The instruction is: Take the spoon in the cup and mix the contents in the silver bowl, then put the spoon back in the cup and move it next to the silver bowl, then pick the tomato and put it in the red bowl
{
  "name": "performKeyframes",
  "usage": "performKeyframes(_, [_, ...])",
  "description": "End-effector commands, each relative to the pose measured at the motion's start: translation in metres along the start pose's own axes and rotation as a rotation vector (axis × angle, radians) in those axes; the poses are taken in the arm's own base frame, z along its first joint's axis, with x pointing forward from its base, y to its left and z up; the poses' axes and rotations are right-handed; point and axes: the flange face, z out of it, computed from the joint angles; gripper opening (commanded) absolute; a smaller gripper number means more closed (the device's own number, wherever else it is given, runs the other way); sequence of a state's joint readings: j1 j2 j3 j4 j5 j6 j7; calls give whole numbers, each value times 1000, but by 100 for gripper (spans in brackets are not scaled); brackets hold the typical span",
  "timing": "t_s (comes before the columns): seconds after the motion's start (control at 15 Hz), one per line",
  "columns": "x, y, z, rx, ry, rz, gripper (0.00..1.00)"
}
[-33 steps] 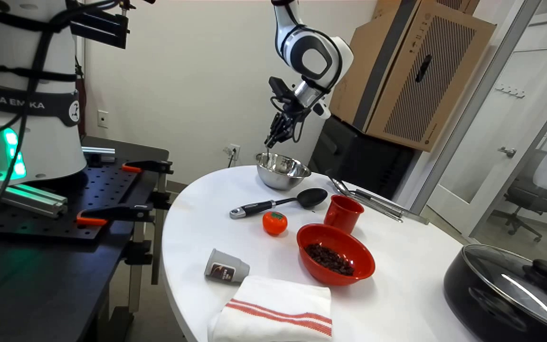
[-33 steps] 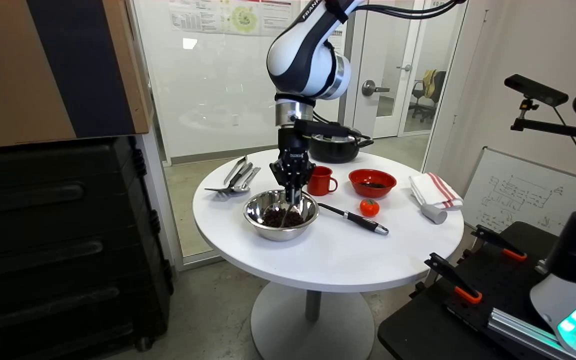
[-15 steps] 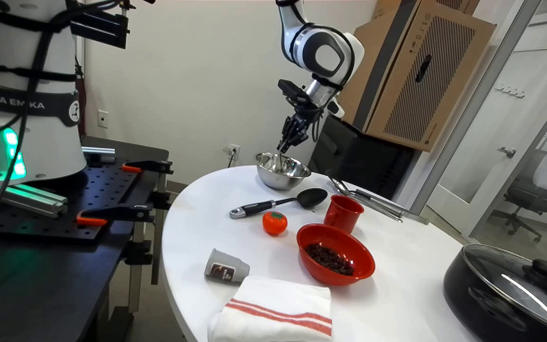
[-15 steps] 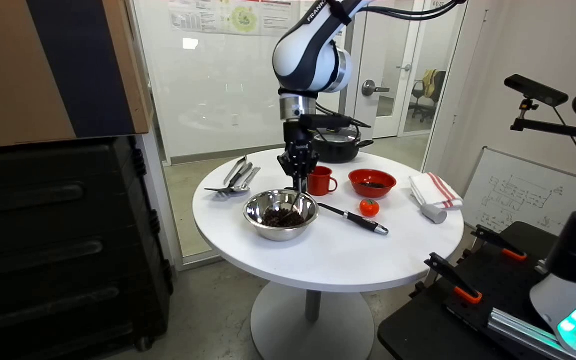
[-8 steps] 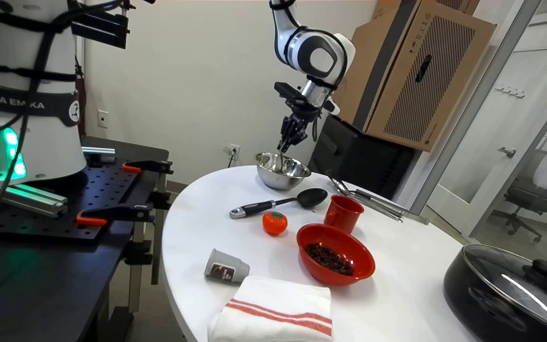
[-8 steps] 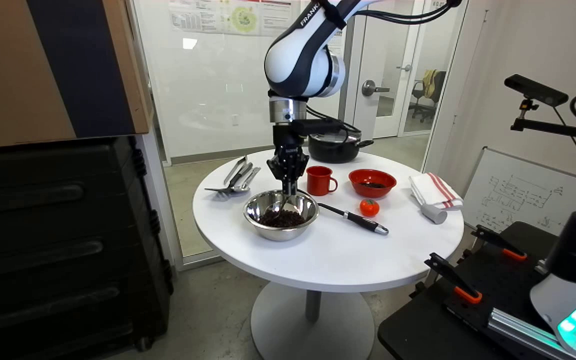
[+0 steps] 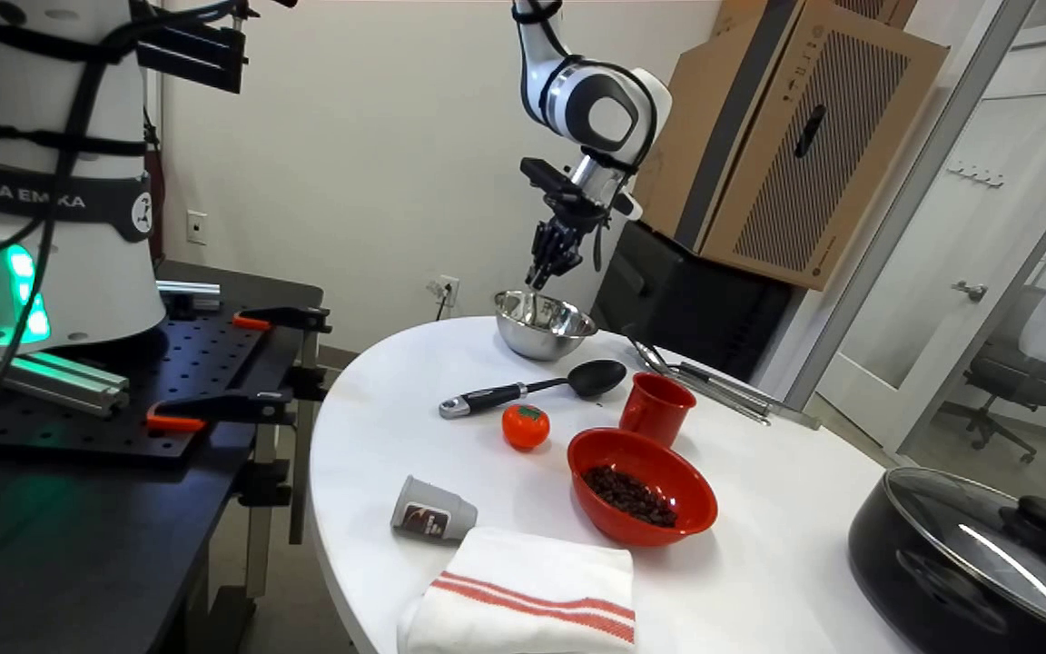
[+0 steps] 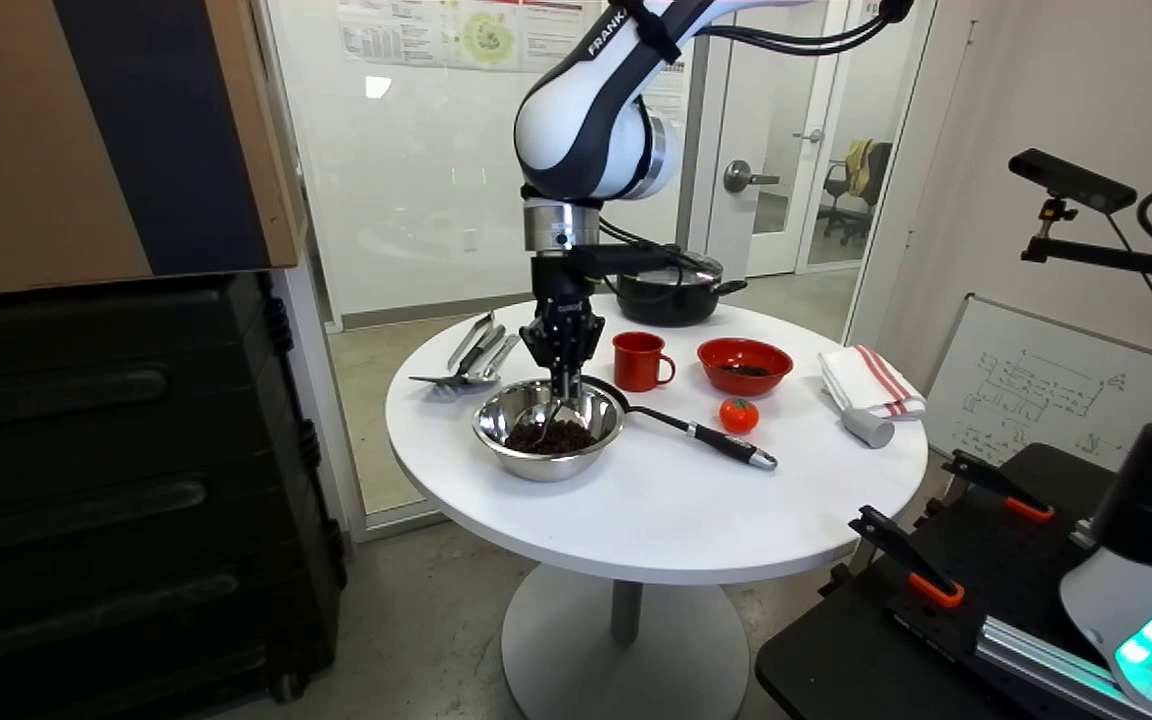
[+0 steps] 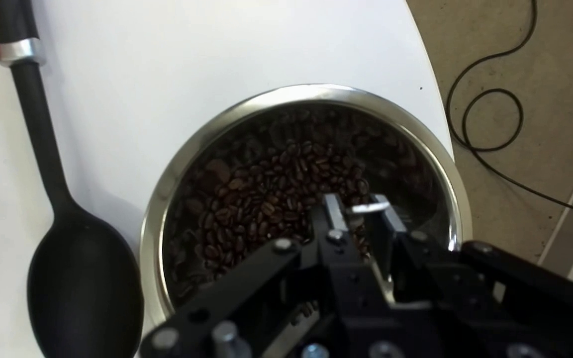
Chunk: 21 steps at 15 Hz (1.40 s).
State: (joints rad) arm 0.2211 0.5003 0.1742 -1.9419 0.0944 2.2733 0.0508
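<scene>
The spoon (image 7: 530, 307) leans in the silver bowl (image 8: 548, 467), its lower end down towards the beans (image 9: 266, 206), and the gripper (image 9: 359, 209) is clenched on its upper part just over the bowl. The spoon's head is hard to make out, so I can't tell how deep it sits. Mixing seems the step in hand. To do it well, sweep in slow, wide rounds with the tip low among the beans, and go easy against the wall: the bowl looks light and stands near the edge of the table (image 8: 696, 510), so a hard push might slide it. Carry the gripper high enough to clear the rim, and mind the black spoon (image 9: 85, 288) just beside the bowl. A firm pinch should stop the thin handle twisting. The cup (image 8: 638, 362), tomato (image 8: 739, 416) and red bowl (image 8: 744, 384) stand elsewhere on the table, their steps not yet done.
</scene>
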Motion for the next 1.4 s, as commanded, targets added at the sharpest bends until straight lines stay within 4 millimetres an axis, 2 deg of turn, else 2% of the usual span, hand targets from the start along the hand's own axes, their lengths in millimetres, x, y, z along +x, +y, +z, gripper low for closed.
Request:
performKeyframes(0.0, [4,1,-8,21,-15,-16,4])
performKeyframes(0.33, [-7,7,-19,37,-57,2,4])
performKeyframes(0.8, [-18,14,-17,12,-126,19,4])
performKeyframes(1.33, [-16,38,-18,-71,-109,62,4])
